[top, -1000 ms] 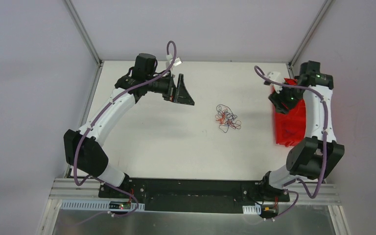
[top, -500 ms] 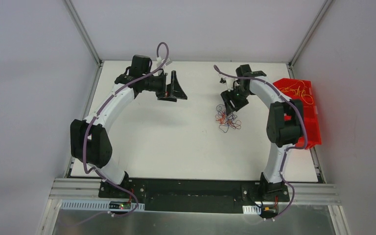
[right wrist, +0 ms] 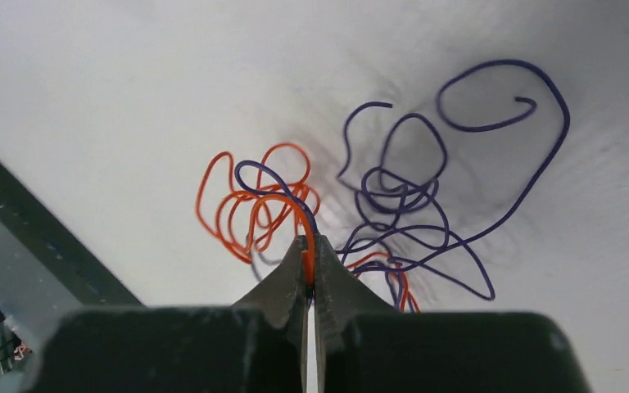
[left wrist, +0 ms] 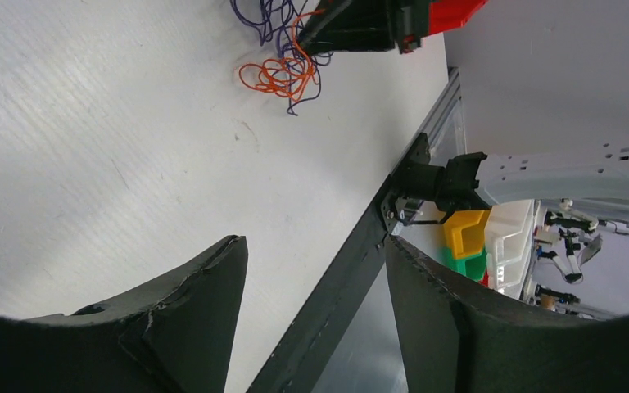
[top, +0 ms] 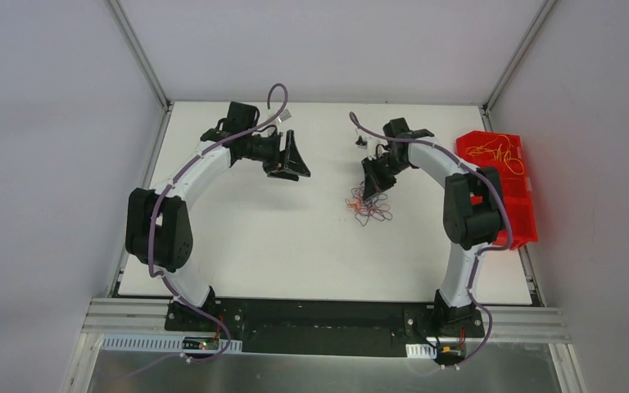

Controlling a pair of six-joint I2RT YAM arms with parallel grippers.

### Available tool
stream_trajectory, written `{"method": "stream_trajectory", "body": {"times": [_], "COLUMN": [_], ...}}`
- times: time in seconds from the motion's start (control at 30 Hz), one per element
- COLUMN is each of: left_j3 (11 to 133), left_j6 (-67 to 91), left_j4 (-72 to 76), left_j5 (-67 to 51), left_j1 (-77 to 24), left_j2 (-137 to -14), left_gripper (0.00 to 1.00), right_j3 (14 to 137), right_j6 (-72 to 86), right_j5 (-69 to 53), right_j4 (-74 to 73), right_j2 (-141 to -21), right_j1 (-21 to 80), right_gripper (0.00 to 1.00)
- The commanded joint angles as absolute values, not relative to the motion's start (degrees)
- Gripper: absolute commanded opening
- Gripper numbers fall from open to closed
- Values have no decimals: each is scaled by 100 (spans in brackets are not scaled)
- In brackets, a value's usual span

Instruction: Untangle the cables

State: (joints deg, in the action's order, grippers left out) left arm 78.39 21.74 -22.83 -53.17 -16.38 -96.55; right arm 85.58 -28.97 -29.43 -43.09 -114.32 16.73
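Observation:
The cables (top: 368,205) lie as a small tangle of orange and purple wires on the white table, right of centre. My right gripper (top: 374,182) stands over the tangle's far edge. In the right wrist view this gripper (right wrist: 309,260) is shut on a loop of the orange cable (right wrist: 250,217), with the purple cable (right wrist: 426,213) spread beside and under it. My left gripper (top: 291,160) hovers at the back left, well apart from the tangle. In its wrist view the left gripper (left wrist: 314,241) is open and empty, and the cables (left wrist: 282,74) show at the top.
A red bin (top: 516,221) stands at the right table edge with orange-yellow wires (top: 491,151) in its far end. A black rail (left wrist: 352,270) runs along the table's near edge. Grey walls close in the back and sides.
My right arm swung from the red bin to the tangle and shut on the orange cable; the tangle shifted slightly left. The left gripper's fingers narrowed a little.

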Motion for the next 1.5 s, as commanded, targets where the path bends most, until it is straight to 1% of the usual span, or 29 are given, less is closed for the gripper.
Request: {"method": "stream_trajectory", "body": {"times": [0.0,0.13,0.3,0.43,0.5,0.57,0.6,0.67,0.7,0.73,0.77,0.8,0.83,1.0,1.03,1.1,1.17,1.2,1.3,1.37,1.47], "left_j3": [7596,7382,7277,7116,6995,6915,6859,6644,6517,6412,6313,6259,6229,6225,6186,6083,5985,5945,5861,5841,5841], "left_j6": [1938,1796,2034,2699,2936,3063,3151,3319,3404,3478,3530,3540,3521,2937,2809,2594,2394,2310,2229,2224,2187], "left_j4": [-2176,-2071,-1487,-422,-38,275,391,665,826,993,1110,1172,1161,485,354,163,35,-43,-147,-149,-170], "left_j5": [-5722,-5734,-5634,-5700,-5740,-5834,-5893,-5961,-5945,-5942,-5939,-5950,-5975,-6098,-6101,-6091,-6070,-6059,-6009,-5995,-5953], "left_j1": [-1636,-1899,-2324,-2461,-2505,-2538,-2533,-2475,-2402,-2334,-2251,-2159,-2082,-1880,-1868,-1841,-1833,-1829,-1834,-1833,-1828], "left_j2": [-9555,-9586,-9889,-10128,-10251,-10428,-10500,-10583,-10590,-10584,-10574,-10573,-10578,-10727,-10751,-10789,-10817,-10827,-10841,-10850,-10846], "left_gripper": [63,65,77,79,78,73,69,56,46,34,19,8,0,0,0,0,0,0,0,0,0], "right_j3": [8395,8395,8437,8240,8153,8113,8117,8184,8214,8228,8232,8248,8273,8268,8248,8180,8197,8257,8510,8662,8798], "right_j6": [-2448,-1864,-1070,-666,-414,-139,-38,-12,-11,-9,-11,-9,-22,-10,-9,-64,-105,-105,-111,-151,-227], "right_j5": [-3930,-4068,-4333,-4476,-4563,-4587,-4603,-4592,-4580,-4567,-4529,-4471,-4410,-4287,-4191,-3855,-3528,-3449,-3222,-3090,-2911], "right_j4": [-3870,-3654,-3351,-3012,-2796,-2581,-2511,-2499,-2513,-2523,-2557,-2599,-2661,-2749,-2740,-2700,-2719,-2769,-2906,-2991,-2998], "right_j2": [-10204,-9986,-10103,-10103,-10106,-10148,-10184,-10255,-10293,-10311,-10319,-10314,-10304,-10140,-10106,-10101,-10241,-10349,-10742,-10976,-11272], "right_j1": [2066,2352,2597,2791,2880,2899,2897,2901,2899,2898,2898,2895,2888,2636,2583,2518,2523,2530,2595,2660,2779], "right_gripper": [0,0,0,0,0,0,0,0,2,5,10,19,26,53,57,62,62,60,51,46,45]}}
